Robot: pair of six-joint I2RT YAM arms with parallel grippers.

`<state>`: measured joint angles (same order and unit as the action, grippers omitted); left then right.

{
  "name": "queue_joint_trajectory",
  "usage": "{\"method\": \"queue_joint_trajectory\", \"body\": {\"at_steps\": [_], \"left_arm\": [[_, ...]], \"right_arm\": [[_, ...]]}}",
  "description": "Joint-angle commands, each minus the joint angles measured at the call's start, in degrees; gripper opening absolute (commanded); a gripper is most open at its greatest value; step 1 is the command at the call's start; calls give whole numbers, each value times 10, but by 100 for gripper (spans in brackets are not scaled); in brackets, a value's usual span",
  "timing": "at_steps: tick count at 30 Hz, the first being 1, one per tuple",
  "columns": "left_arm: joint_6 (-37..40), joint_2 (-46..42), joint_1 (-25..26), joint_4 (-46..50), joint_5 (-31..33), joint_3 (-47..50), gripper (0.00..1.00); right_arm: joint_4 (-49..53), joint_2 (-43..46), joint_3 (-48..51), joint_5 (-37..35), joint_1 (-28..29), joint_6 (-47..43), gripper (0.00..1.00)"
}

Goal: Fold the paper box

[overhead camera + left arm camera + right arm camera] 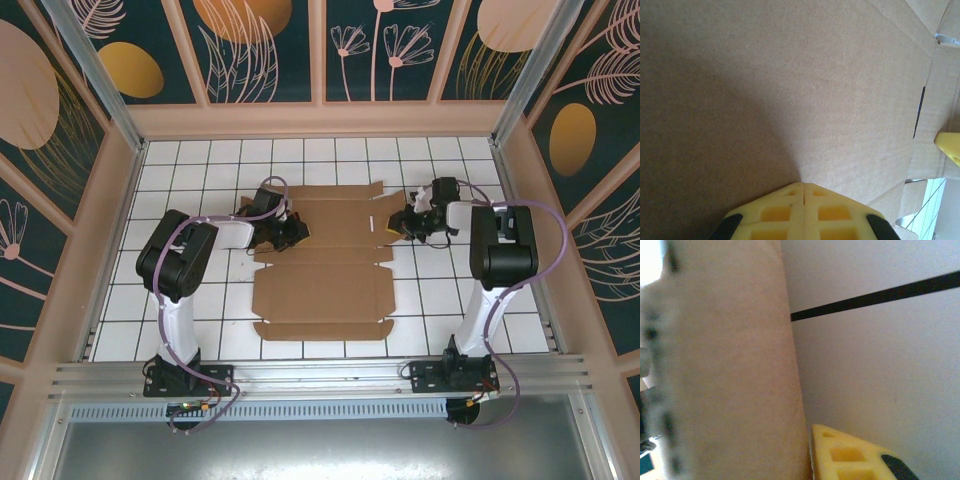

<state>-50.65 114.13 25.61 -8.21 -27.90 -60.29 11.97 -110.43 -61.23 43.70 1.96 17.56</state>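
On the worktop (180,180) the box (320,290) lies flat, left hand (293,232) closed at its left edge, right hand (400,225) against its right flap, grip impossible to tell, seemingly to raise the sides.

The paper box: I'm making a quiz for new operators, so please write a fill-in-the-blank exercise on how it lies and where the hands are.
1. The paper box is an unfolded sheet of ___ cardboard on the white tiled table.
2. The left hand is at the box's ___ edge, the right hand at the opposite one.
3. The left hand's fingers are coloured ___.
4. These fingers are pressed ___, with no gap.
Missing words: brown; left; yellow; together.
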Motion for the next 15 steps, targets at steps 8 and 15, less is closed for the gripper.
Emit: {"method": "queue_joint_trajectory", "body": {"at_steps": [8,15], "left_arm": [[7,-18,15,50,16,22,4],[8,-20,19,55,26,25,3]], "right_arm": [[137,64,-97,-205,74,-35,0],[244,14,-158,-442,169,-38,8]]}}
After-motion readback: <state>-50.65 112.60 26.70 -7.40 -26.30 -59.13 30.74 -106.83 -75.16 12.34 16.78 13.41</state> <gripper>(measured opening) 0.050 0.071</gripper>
